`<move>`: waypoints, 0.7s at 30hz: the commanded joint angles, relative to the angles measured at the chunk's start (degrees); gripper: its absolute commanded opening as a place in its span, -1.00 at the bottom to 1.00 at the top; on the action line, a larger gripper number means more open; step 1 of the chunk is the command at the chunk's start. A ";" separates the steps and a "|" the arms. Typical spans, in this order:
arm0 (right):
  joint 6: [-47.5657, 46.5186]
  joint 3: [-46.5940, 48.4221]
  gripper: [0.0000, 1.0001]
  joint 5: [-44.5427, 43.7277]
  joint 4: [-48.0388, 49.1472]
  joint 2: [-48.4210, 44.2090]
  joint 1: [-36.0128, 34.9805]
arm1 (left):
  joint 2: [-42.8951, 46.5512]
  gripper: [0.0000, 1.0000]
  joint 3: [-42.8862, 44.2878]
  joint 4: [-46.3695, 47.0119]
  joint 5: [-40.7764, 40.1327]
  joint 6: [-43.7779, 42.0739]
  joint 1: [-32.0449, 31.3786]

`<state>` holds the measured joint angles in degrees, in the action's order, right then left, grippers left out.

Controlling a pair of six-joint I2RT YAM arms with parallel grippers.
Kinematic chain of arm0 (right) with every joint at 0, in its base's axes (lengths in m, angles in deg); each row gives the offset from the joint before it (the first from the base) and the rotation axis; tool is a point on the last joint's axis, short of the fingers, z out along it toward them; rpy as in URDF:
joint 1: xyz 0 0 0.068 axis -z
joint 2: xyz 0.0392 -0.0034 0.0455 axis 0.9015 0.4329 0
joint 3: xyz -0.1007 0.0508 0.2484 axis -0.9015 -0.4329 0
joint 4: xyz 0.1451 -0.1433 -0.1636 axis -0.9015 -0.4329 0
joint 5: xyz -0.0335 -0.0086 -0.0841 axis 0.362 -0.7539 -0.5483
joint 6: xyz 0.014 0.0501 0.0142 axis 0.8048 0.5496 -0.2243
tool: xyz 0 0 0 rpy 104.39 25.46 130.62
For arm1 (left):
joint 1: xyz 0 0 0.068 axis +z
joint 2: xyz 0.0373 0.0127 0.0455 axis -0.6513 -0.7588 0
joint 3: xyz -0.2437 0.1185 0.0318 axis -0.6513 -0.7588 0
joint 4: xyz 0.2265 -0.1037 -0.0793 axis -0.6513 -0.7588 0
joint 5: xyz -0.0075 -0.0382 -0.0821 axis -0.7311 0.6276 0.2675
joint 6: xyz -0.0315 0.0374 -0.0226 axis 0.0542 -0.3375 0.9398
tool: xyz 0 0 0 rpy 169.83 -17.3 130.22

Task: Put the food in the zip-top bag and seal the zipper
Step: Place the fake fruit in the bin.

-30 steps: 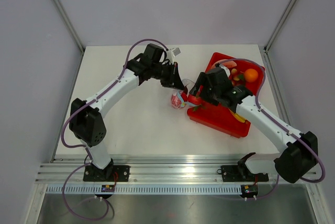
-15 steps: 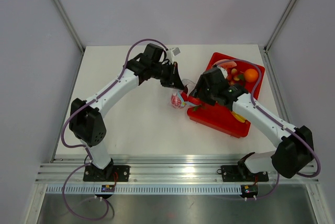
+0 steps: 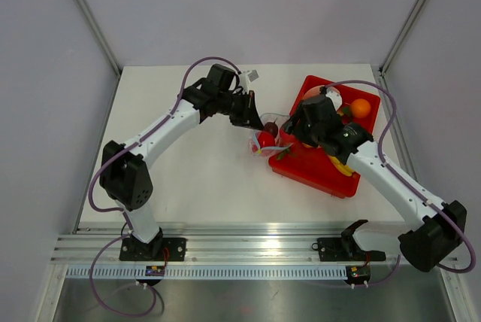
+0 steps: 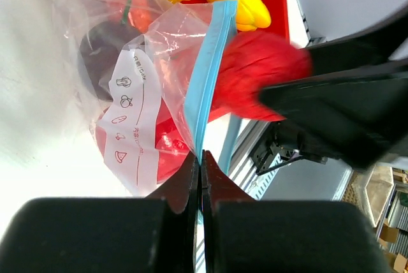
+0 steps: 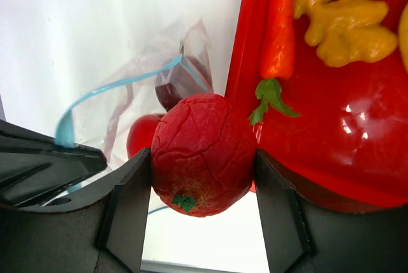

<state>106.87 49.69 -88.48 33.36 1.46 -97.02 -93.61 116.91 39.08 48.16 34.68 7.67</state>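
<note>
Just beside the right gripper (image 5: 201, 180), whose fingers have drawn in and clamp the red toy fruit (image 5: 201, 148), the left gripper (image 4: 201, 158) pinches the zip-top bag (image 4: 137, 88) by its zipper (image 4: 207, 75).

I see a red tray (image 5: 338, 152) on the white table (image 5: 95, 18); an orange carrot (image 5: 280, 30) lies in it beside a knobbly yellow piece (image 5: 344, 24).

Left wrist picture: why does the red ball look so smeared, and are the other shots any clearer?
Left wrist view: the red fruit is blurred, likely from motion, while the zip-top bag print is sharp. Right wrist view: the same fruit is crisp, with white glare on the red tray. Top external view: even light, soft shadows.
</note>
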 commanded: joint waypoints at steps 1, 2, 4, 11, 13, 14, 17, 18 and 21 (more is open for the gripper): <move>-0.40 2.23 -0.17 -6.52 -2.61 -2.57 1.71 | -0.37 -1.00 -0.60 1.13 -0.85 -1.04 0.63; -0.40 1.79 -0.17 -6.26 -2.97 -2.66 2.25 | -0.28 -1.00 -0.51 1.04 -0.77 -1.04 0.71; 0.04 -0.05 -0.17 -5.82 -3.06 -3.10 4.00 | -0.46 -1.00 -0.51 0.95 -1.03 -1.04 0.98; -0.14 -4.45 -0.14 -5.55 -3.23 -1.26 6.21 | -0.46 -1.00 -0.95 0.86 -1.03 -1.04 1.86; -0.14 -5.68 -0.08 -5.30 -2.97 0.40 6.47 | -0.11 -1.00 -1.04 0.77 -1.12 -0.95 2.03; -0.14 -6.12 -0.07 -5.12 -2.36 0.76 6.47 | -0.02 -1.00 -0.95 0.77 -1.21 -1.13 2.21; -0.40 -6.83 0.13 -4.59 -1.21 2.43 6.65 | 0.07 -1.00 -0.95 0.69 -1.03 -1.22 2.30; -1.10 -6.57 0.33 -4.42 -1.56 3.83 6.91 | 0.07 -1.00 -0.95 0.69 -1.03 -1.30 2.30; -2.42 -3.67 0.69 -3.98 -4.02 6.12 7.00 | 0.25 -1.00 -1.13 0.60 -1.03 -1.39 2.39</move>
<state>106.02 42.90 -91.46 30.17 6.04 -90.57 -93.85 115.73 38.75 47.19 34.22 9.81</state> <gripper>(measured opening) 0.817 0.008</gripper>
